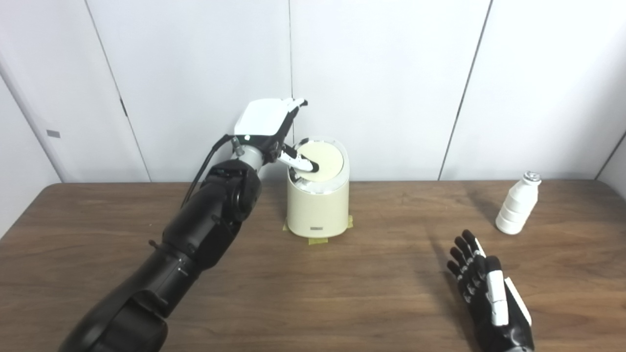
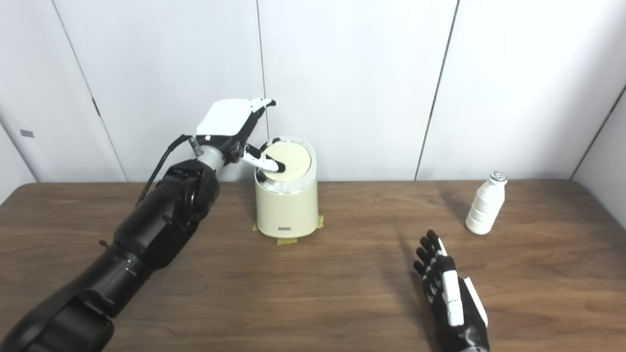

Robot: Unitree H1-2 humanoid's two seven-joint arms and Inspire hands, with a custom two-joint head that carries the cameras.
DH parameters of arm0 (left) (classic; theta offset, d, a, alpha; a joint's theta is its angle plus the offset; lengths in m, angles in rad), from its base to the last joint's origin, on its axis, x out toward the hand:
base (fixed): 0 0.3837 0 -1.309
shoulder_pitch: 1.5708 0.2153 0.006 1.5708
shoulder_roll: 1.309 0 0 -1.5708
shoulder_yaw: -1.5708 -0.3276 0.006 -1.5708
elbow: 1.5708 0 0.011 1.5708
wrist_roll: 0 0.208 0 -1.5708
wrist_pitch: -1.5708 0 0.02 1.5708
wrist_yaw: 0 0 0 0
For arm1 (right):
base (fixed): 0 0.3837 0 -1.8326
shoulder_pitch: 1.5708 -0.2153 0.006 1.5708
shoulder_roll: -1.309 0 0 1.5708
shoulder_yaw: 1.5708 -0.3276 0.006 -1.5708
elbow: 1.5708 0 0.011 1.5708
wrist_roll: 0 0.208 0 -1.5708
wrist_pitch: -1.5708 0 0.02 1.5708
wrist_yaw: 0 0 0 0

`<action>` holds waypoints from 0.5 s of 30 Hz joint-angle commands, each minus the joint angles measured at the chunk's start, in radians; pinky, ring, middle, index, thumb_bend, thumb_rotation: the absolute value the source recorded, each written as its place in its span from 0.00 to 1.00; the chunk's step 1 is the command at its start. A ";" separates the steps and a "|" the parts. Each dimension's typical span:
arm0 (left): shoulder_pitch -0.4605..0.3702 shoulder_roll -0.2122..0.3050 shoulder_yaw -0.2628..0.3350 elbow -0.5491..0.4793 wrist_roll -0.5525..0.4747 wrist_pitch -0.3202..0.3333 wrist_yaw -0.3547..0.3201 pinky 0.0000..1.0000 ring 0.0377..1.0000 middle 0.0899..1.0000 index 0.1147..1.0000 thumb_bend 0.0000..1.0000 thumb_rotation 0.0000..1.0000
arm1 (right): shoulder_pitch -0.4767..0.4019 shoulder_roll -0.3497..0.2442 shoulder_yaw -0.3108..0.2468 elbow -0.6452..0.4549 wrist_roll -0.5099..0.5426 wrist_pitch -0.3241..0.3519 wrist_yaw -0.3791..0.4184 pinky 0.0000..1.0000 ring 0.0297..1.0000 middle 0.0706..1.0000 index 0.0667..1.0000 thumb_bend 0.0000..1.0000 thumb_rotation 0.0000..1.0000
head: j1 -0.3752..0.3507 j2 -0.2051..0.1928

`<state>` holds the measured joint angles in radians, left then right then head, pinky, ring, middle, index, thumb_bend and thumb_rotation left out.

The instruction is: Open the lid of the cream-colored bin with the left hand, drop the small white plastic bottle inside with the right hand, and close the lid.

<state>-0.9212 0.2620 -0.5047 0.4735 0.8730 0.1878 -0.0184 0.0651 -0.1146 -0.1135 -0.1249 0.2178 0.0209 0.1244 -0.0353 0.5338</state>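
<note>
Brown wooden table before white panelled wall

Bright, even indoor light; both views were sharp.
Soft, faint shadows fell on the wooden table leftward from the white bottle and the right hand. The white wall panels were near overexposed, and the table's far edge bowed slightly toward the corners.

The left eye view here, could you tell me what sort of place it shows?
Probably a lab test bench rather than a home: a bare wooden table against plain white wall panels, and the cream-colored bin sits on yellow tape marks.
</note>
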 commanded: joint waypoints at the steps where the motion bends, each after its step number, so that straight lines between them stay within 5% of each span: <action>1: -0.049 0.016 -0.015 0.008 0.045 -0.009 0.012 0.94 0.93 0.92 0.94 0.97 0.10 | -0.014 0.002 -0.002 -0.021 -0.002 -0.038 -0.003 0.97 0.98 0.99 1.00 0.68 0.98 | -0.001 0.001; 15: -0.050 0.020 -0.042 0.024 0.104 -0.018 0.012 0.95 0.93 0.92 0.95 1.00 0.10 | -0.018 -0.004 -0.009 -0.023 0.011 -0.030 0.001 0.98 0.99 0.99 1.00 0.70 0.97 | -0.005 0.005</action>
<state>-0.9397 0.2710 -0.5452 0.4944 0.9612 0.1723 0.0055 0.0652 -0.1147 -0.1166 -0.1253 0.2225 0.0221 0.1247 -0.0399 0.5384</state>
